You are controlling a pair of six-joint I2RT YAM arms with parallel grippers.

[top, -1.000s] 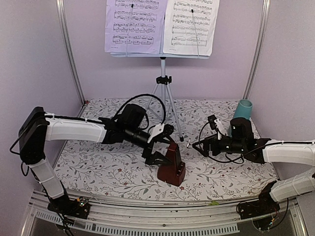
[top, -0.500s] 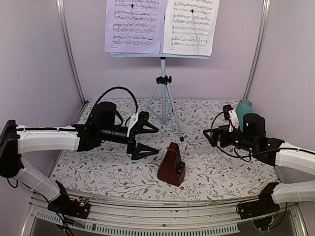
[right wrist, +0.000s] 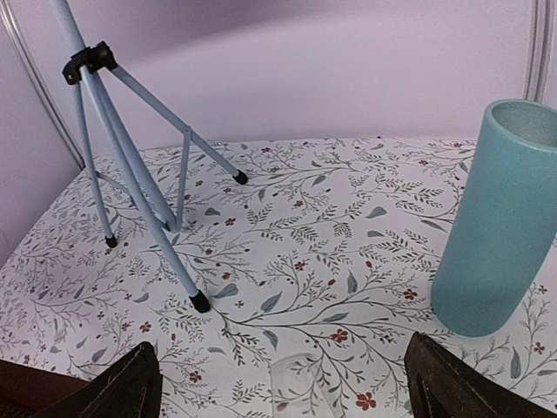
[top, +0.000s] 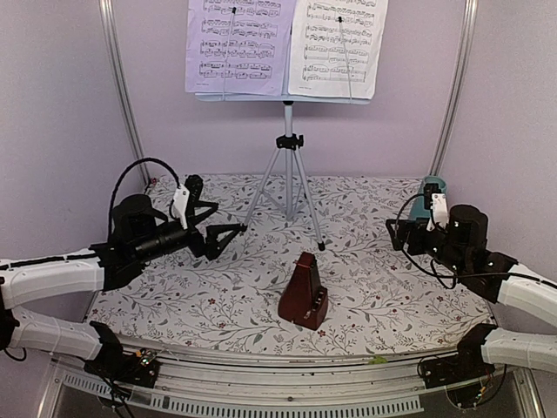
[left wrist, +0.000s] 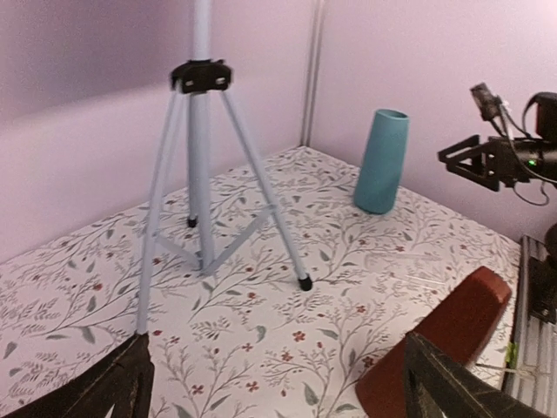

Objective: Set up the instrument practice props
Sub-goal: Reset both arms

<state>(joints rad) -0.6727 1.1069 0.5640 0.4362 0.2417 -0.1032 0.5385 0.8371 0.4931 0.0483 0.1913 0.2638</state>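
The music stand stands upright at the back ctr of the floral table, w/ its 3 silver legs splayed and their black feet on the cloth. 2 sheet-music pages sit side by side on its desk, facing front, each w/ a thin wire arm across it. The metronome stands upright near the front edge. It's just fwd of the stand's front-right foot but apart from it, roughly btwn the 2 arms and touching neither.

The left gripper hovers over the left part of the table, pointing toward the stand's legs and well apart from the metronome. Its jaws are spread wide w/ nothing in them. In the left wrist view the 2 dark fingertips sit at the bottom corners. Bare cloth and the stand's legs show in the gap, and the metronome's red-brown side is just inside the right finger, not touching it.

The right gripper hangs over the right side, pointing inward and close to the teal cup. The cup stands upright by the back right corner and is mostly hidden behind that wrist in the top view. In the right wrist view the fingers are far apart at the bottom corners, holding nothing. The cup sits on the cloth at the right, clear of both fingers, and the stand's legs are at the left.
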